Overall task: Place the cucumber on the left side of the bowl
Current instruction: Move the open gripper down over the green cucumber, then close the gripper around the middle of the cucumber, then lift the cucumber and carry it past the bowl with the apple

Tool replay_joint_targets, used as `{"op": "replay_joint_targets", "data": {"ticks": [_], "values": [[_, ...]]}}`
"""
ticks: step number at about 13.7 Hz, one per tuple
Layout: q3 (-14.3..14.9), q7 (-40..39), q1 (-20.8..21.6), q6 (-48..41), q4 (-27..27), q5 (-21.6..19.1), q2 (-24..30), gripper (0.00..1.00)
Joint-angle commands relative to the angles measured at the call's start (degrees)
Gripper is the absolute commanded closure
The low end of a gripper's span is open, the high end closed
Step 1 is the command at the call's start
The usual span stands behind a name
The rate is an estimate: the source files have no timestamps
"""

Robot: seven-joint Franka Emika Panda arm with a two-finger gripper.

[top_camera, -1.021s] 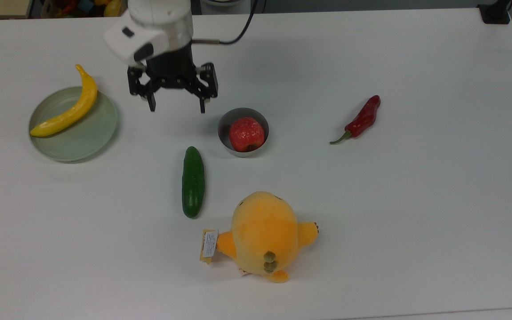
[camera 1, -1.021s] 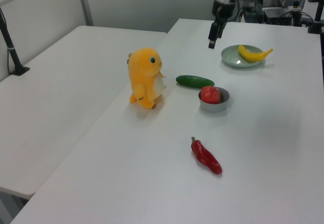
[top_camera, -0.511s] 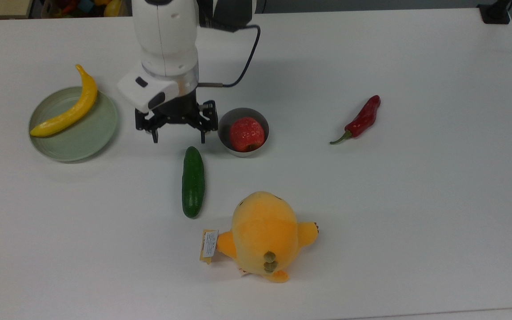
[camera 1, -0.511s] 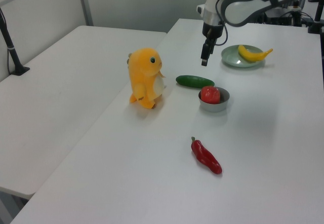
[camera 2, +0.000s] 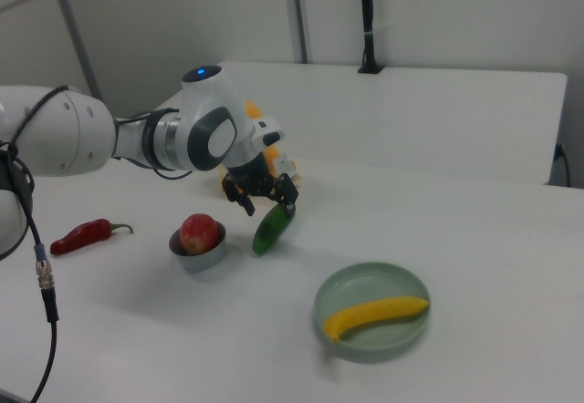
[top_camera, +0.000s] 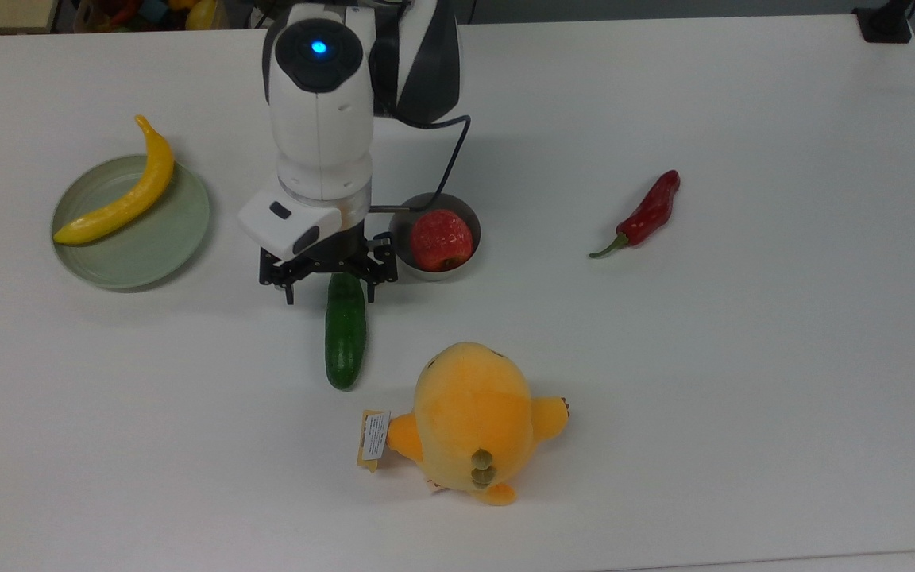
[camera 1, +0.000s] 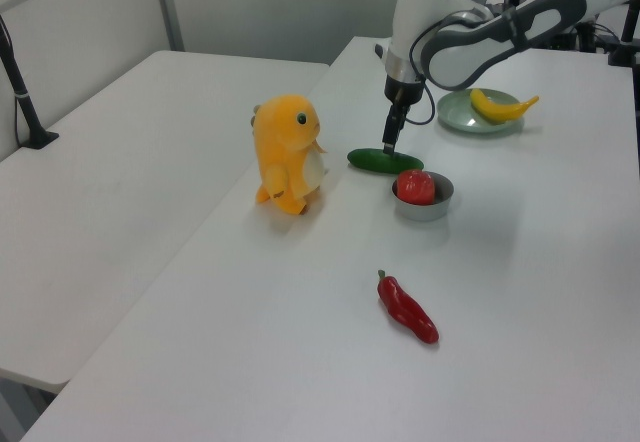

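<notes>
A: Tabletop (top_camera: pixel 743 381) first, then the bowl (top_camera: pixel 406 218) with its red fruit (top_camera: pixel 441 239). The cucumber (top_camera: pixel 345 338) lies flat just beside that bowl, stretching away toward the orange plush toy (top_camera: pixel 473 417).

B: And the end effector (top_camera: pixel 330 295) hangs over the cucumber's bowl-side end, fingers apart, straddling it.

A: I'd want it lower and nearer the cucumber's middle before closing, or the long end may swing.

B: Half a second back it was nearer the bowl's far side. It has now come down over the cucumber, which hasn't budged.
</notes>
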State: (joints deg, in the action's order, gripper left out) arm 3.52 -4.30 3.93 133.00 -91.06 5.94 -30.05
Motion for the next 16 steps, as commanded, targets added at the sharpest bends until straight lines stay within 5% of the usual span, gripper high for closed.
{"op": "replay_joint_targets", "data": {"ticks": [1, 4, 5, 6, 13, 16], "values": [[-0.6, -0.6, 0.2, 2.0, 1.1, 3.3, -2.9, 0.00], [-1.7, 1.7, -0.1, 2.0, 3.6, 8.3, -6.1, 0.02], [-1.7, 3.8, -0.2, 2.0, 3.9, 8.6, -6.1, 0.49], [-1.8, 4.1, -0.2, 2.0, 3.9, 8.6, -6.1, 0.63], [-1.9, 4.3, -0.2, 2.0, 3.9, 8.0, -5.6, 0.64], [-1.9, 4.6, -0.8, 1.2, 2.4, 7.2, 0.0, 0.64]]}}
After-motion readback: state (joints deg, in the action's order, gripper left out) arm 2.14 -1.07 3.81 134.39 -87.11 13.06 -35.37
